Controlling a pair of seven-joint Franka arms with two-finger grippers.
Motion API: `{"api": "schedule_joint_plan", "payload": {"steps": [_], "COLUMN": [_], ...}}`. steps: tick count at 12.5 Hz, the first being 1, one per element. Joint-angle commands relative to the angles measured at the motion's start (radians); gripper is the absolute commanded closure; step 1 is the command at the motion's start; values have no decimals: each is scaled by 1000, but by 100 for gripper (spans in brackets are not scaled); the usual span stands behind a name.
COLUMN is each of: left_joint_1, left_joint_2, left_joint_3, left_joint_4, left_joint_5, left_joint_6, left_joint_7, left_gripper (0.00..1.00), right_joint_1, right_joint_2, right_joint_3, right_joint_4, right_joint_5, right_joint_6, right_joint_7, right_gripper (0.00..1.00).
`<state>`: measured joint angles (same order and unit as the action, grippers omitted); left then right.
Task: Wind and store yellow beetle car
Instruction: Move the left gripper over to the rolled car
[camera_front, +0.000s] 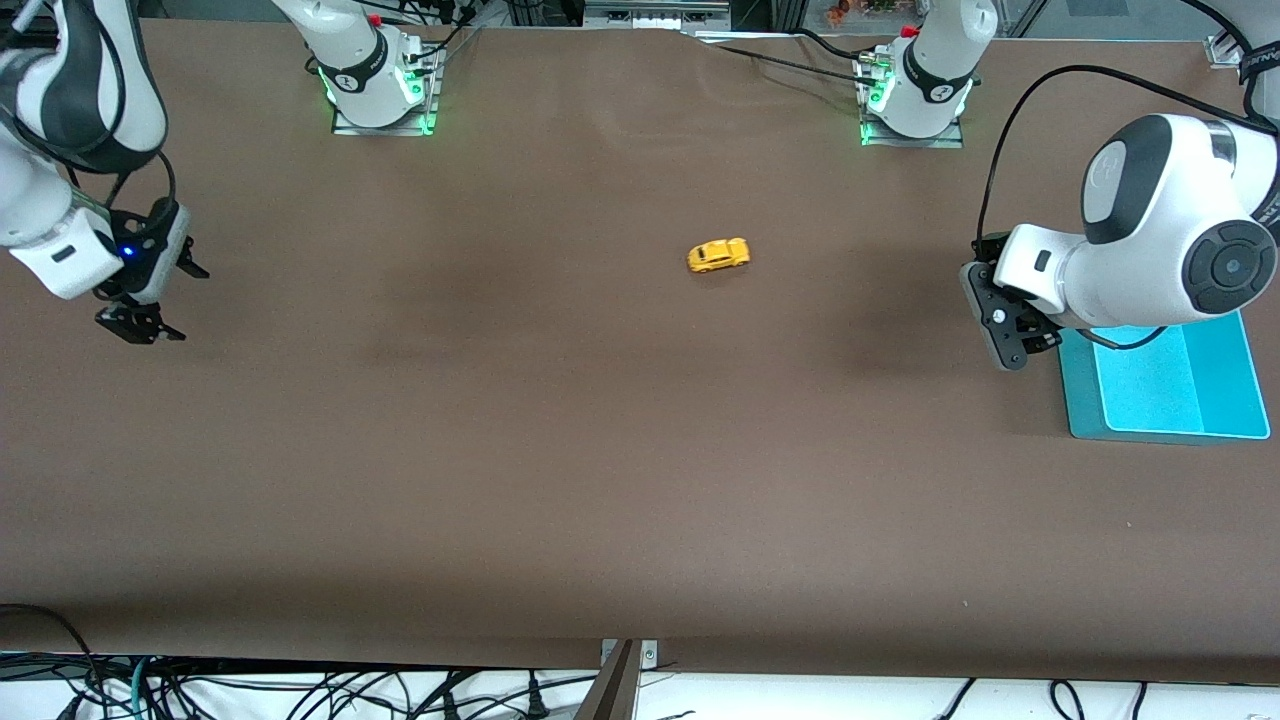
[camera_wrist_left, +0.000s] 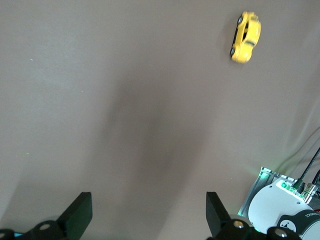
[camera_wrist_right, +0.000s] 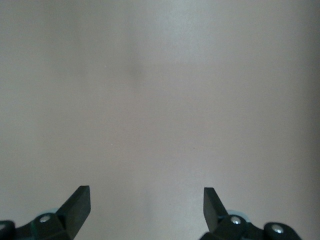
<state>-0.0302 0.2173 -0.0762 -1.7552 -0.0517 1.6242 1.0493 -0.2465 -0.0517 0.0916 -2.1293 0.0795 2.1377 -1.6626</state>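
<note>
Yellow beetle car (camera_front: 718, 256) sits upright on brown table (camera_front: 560, 450), mid-table, no legible markings. Left gripper (camera_front: 1015, 335) hangs at its 3 o'clock in front view, beside teal tray (camera_front: 1225, 385), jaws wide, empty. Right gripper (camera_front: 150, 295) at 9 o'clock, wide, empty.

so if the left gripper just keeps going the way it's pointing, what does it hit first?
Probably bare table. The left gripper, fingers open, points down at empty brown surface beside the blue tray. The yellow toy car lies off its line, nearer the middle of the table.
</note>
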Motion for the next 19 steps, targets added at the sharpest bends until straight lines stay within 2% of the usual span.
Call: {"api": "schedule_joint_plan", "payload": {"steps": [1,4,6,9,12,14,17,19], "left_joint_1": [7,23,29,35,35,35,35,35], "left_joint_2": [-53,-59,-107,-110,-110,-110,-111,-111], "left_joint_3": [-5,-5,-8,-85,-160,-238,-335,-375], "left_joint_4": [-101,-202,-311,-375,-515,-533,-553,-573], "left_joint_5": [1,-22,-30,-45,-88,-89,-89,-89], "left_joint_6": [49,121,210,279,451,471,473,486], "left_joint_7": [53,147,161,143,85,-15,-136,-175], "left_gripper": [0,0,0,0,0,0,0,0], "right_joint_1": [-11,-10,-8,22,33,33,33,33], "right_joint_2": [-57,-123,-155,-180,-195,-204,-212,-217], "right_joint_3": [10,10,10,11,42,63,76,73], "right_joint_4": [48,57,57,58,62,62,62,57], "right_joint_5": [14,2,5,-1,-4,-4,-4,-21], "right_joint_6": [-105,-169,-193,-212,-222,-257,-278,-285], "right_joint_7": [88,268,372,602,846,979,1011,1009], "right_gripper": [0,0,0,0,0,0,0,0]}}
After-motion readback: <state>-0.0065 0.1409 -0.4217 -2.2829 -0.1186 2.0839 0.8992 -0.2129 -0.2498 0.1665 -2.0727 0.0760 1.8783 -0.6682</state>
